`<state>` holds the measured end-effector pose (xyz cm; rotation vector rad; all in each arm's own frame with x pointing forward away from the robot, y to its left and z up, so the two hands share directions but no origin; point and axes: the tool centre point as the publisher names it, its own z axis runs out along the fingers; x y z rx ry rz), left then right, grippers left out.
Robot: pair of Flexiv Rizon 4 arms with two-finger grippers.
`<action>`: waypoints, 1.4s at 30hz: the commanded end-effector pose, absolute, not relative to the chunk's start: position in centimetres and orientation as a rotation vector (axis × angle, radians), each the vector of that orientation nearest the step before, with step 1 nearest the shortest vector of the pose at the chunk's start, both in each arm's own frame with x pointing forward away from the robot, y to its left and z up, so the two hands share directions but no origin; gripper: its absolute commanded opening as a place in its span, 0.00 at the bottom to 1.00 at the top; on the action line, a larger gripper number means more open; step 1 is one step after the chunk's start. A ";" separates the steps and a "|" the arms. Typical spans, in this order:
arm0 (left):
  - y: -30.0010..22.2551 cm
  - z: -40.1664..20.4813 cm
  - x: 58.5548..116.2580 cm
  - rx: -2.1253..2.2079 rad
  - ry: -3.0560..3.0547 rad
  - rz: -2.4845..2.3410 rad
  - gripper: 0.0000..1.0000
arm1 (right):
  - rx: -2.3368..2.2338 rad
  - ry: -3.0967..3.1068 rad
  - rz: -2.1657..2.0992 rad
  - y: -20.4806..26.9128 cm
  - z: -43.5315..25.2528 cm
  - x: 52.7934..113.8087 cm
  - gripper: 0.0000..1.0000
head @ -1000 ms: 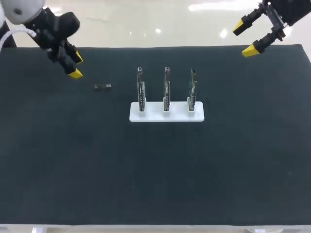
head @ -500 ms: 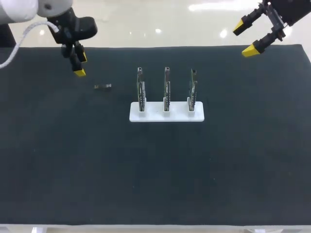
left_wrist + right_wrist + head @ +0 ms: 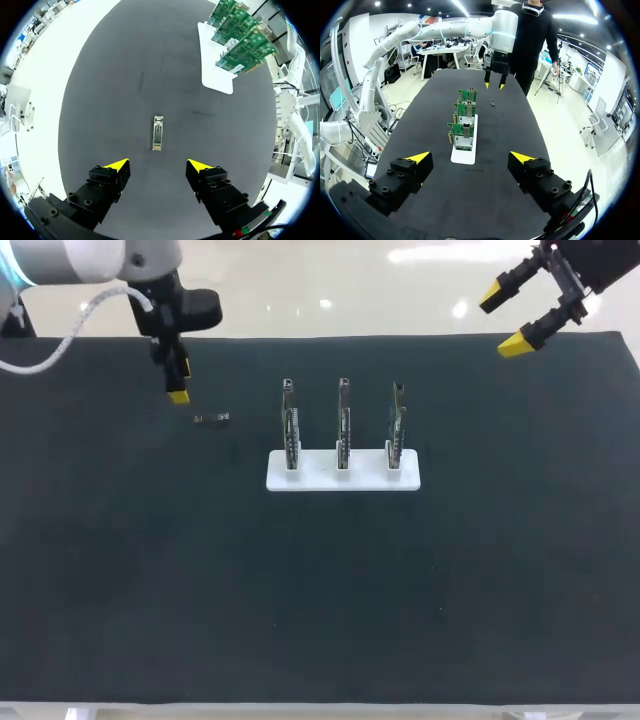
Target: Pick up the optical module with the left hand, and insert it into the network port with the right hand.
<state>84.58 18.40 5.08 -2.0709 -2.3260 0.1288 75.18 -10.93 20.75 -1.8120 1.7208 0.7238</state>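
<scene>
Optical module (image 3: 158, 133) lies ahead of spread left jaws; boards (image 3: 241, 44) well apart.

Desk (image 3: 320, 600): covered by a dark, matt, finely textured mat, cloth-like in look.
Stand (image 3: 343, 472): smooth white plastic with a satin finish.
Three boards (image 3: 240, 42) held upright in the stand: green lacquered circuit board; dull grey metal parts are noted along their edges.
Optical module (image 3: 158, 133), lying left of the stand: bare silvery metal with a faint sheen.
Left end effector (image 3: 157, 165) and right end effector (image 3: 470, 157): matt black finger blocks set with screw heads, tips capped in smooth bright yellow plastic.
Left arm (image 3: 90, 255): glossy white shell.
</scene>
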 end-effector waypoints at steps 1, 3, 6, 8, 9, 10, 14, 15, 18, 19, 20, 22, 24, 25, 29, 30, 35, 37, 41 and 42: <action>18.3 4.3 85.2 -2.040 -2.279 0.201 1.00 | -1.812 1.719 0.725 -10.9 20.7 75.2 1.00; 18.2 4.0 85.1 -2.041 -2.288 0.194 1.00 | -1.812 1.719 0.725 -10.9 20.7 75.2 1.00; 18.1 3.4 85.1 -2.037 -2.296 0.190 1.00 | -1.812 1.719 0.725 -10.9 20.7 75.2 1.00; 18.0 3.0 85.0 -2.032 -2.303 0.180 1.00 | -1.812 1.719 0.725 -10.9 20.7 75.2 1.00; 18.0 2.9 85.0 -2.025 -2.307 0.181 1.00 | -1.812 1.719 0.725 -10.9 20.7 75.2 1.00; 18.0 2.8 85.0 -2.017 -2.328 0.195 1.00 | -1.812 1.719 0.725 -10.9 20.7 75.2 1.00; 17.9 2.8 85.0 -2.015 -2.341 0.201 1.00 | -1.812 1.719 0.725 -10.9 20.7 75.2 1.00; 17.9 2.8 85.0 -2.015 -2.341 0.201 1.00 | -1.812 1.719 0.725 -10.9 20.7 75.2 1.00; 17.9 2.8 85.0 -2.015 -2.341 0.201 1.00 | -1.812 1.719 0.725 -10.9 20.7 75.2 1.00; 17.9 2.8 85.0 -2.015 -2.341 0.201 1.00 | -1.812 1.719 0.725 -10.9 20.7 75.2 1.00; 17.9 2.8 85.0 -2.015 -2.341 0.201 1.00 | -1.812 1.719 0.725 -10.9 20.7 75.2 1.00; 17.9 2.8 85.0 -2.015 -2.341 0.201 1.00 | -1.812 1.719 0.725 -10.9 20.7 75.2 1.00; 17.9 2.8 85.0 -2.015 -2.341 0.201 1.00 | -1.812 1.719 0.725 -10.9 20.7 75.2 1.00; 17.9 2.8 85.0 -2.015 -2.341 0.201 1.00 | -1.812 1.719 0.725 -10.9 20.7 75.2 1.00; 18.1 2.8 84.3 -2.025 -2.321 0.202 1.00 | -1.812 1.719 0.725 -10.9 20.7 75.2 1.00; 18.0 2.7 84.2 -2.021 -2.339 0.183 1.00 | -1.812 1.719 0.725 -10.9 20.7 75.2 1.00; 17.8 2.3 84.4 -2.051 -2.367 0.138 1.00 | -1.812 1.719 0.725 -10.9 20.7 75.2 1.00; 17.7 2.1 84.6 -2.049 -2.364 0.136 1.00 | -1.812 1.719 0.725 -10.9 20.7 75.2 1.00; 17.6 1.0 84.7 -2.064 -2.359 0.115 1.00 | -1.812 1.719 0.725 -10.9 20.7 75.2 1.00; 17.6 1.0 84.7 -2.064 -2.357 0.115 1.00 | -1.812 1.719 0.725 -10.9 20.7 75.2 1.00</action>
